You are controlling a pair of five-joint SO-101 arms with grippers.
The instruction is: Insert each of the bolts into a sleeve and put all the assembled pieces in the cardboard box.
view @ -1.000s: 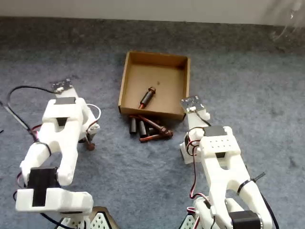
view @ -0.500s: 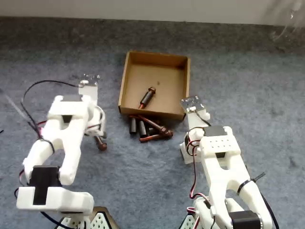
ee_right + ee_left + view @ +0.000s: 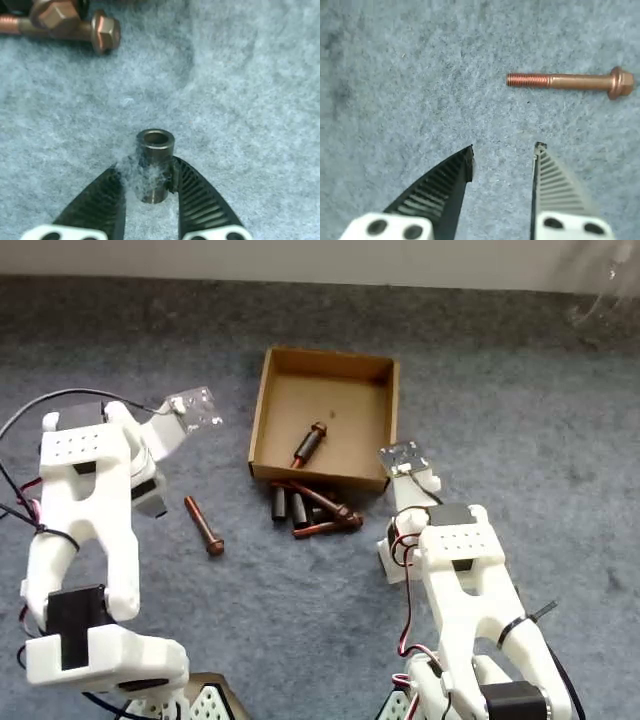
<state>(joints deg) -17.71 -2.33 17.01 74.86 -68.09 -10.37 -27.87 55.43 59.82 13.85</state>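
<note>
Two arms, the left arm (image 3: 90, 480) and the right arm (image 3: 462, 560), flank a cardboard box (image 3: 262, 410) on grey carpet (image 3: 520, 420) in the high view. One assembled piece (image 3: 309, 444) lies inside the box, and a heap (image 3: 312, 510) of loose bolts and sleeves sits against its near wall. A lone bolt (image 3: 203, 526) lies apart from the heap, beside the left arm.

The left wrist view shows the left gripper (image 3: 504, 148) with its fingers spread wide over the carpet. The lone bolt lies flat beyond the tips, untouched.

In the right wrist view the right gripper (image 3: 148, 167) pinches a dark sleeve (image 3: 155, 150), whose open end faces the camera. Bolt heads (image 3: 105, 31) lie farther off.
</note>
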